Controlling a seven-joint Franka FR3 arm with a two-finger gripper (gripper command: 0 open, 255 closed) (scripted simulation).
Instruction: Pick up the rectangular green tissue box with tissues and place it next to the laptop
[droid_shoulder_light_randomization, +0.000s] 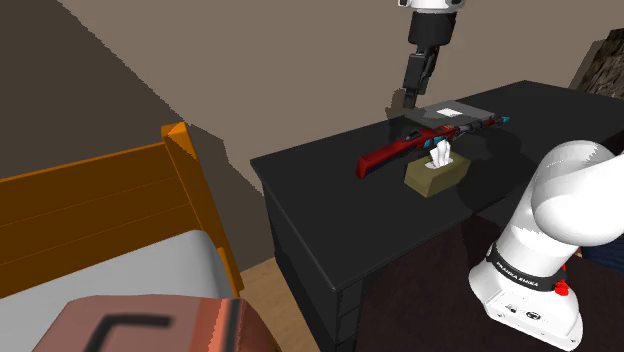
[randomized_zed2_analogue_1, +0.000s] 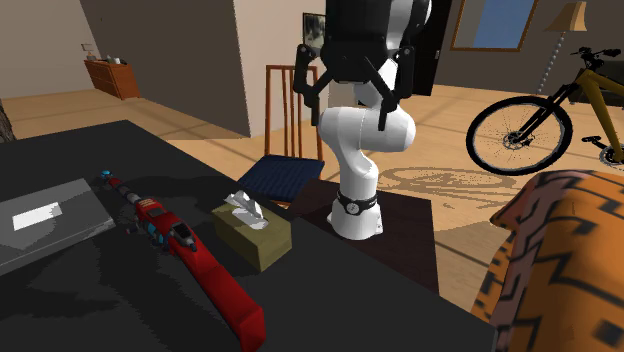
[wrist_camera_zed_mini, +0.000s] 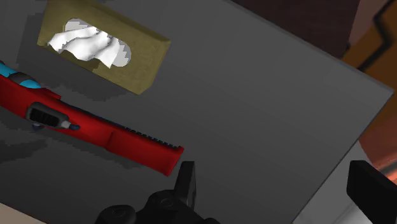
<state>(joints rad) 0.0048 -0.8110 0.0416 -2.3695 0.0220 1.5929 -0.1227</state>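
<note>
The tissue box (droid_shoulder_light_randomization: 437, 172) is olive green with white tissue sticking out of its top, and it lies on the black table (droid_shoulder_light_randomization: 330, 190). A red toy gun (droid_shoulder_light_randomization: 400, 150) lies between it and the closed grey laptop (droid_shoulder_light_randomization: 452, 114). My gripper (droid_shoulder_light_randomization: 418, 86) hangs open high above the gun and laptop with nothing between its fingers. In the second exterior view, the tissue box (randomized_zed2_analogue_1: 250, 232) sits by the gun (randomized_zed2_analogue_1: 190, 255), the laptop (randomized_zed2_analogue_1: 45, 220) lies left of the gun, and the gripper (randomized_zed2_analogue_1: 343, 110) is well above. In the wrist view, the tissue box (wrist_camera_zed_mini: 105, 51) and gun (wrist_camera_zed_mini: 95, 124) lie ahead of the gripper (wrist_camera_zed_mini: 277, 188).
A bed with an orange wooden frame (droid_shoulder_light_randomization: 190, 190) stands at the shoulder view's left of the table. In the second exterior view, a wooden chair (randomized_zed2_analogue_1: 288, 120) with a dark seat is behind the table, a bicycle (randomized_zed2_analogue_1: 545, 110) farther back, and a patterned orange cushion (randomized_zed2_analogue_1: 560, 270) at the right.
</note>
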